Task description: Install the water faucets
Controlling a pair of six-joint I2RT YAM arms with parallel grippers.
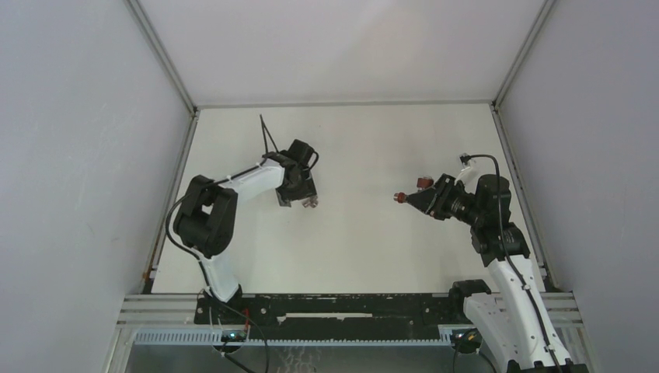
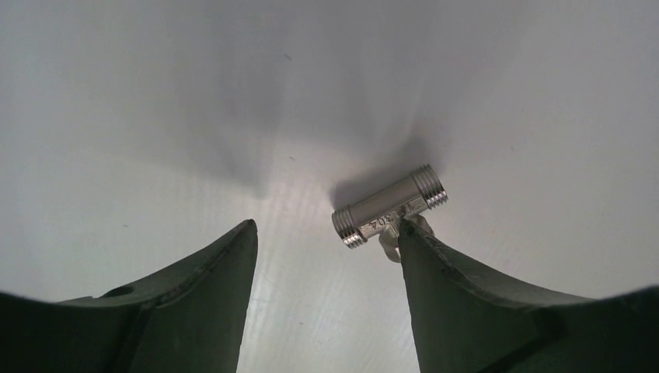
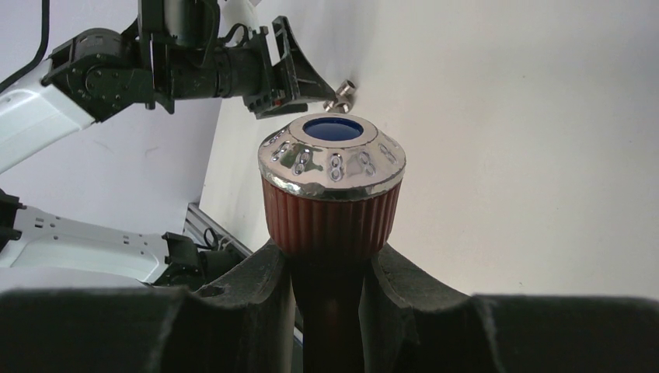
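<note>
- The right gripper (image 3: 328,255) is clamped on the reddish-brown faucet (image 3: 332,210), with its fingers closed round the stem just under the ribbed knob and chrome cap. In the overhead view the faucet sits right of centre and appears lifted off the table (image 1: 357,256).
- The left gripper (image 2: 325,229) has its jaws wide apart and holds nothing.
- The silvery fitting (image 2: 391,206) lies on the table at the tip of the finger on the right of the left wrist frame. I cannot tell whether it touches that finger or is just beside it.
- I judge the step in hand to be picking up the fitting, so the two parts can be joined.
- Next I need to shift the left gripper toward the right of its frame until the fitting sits between the fingers. Then I close on its barrel, leaving a threaded end free for the faucet.
</note>
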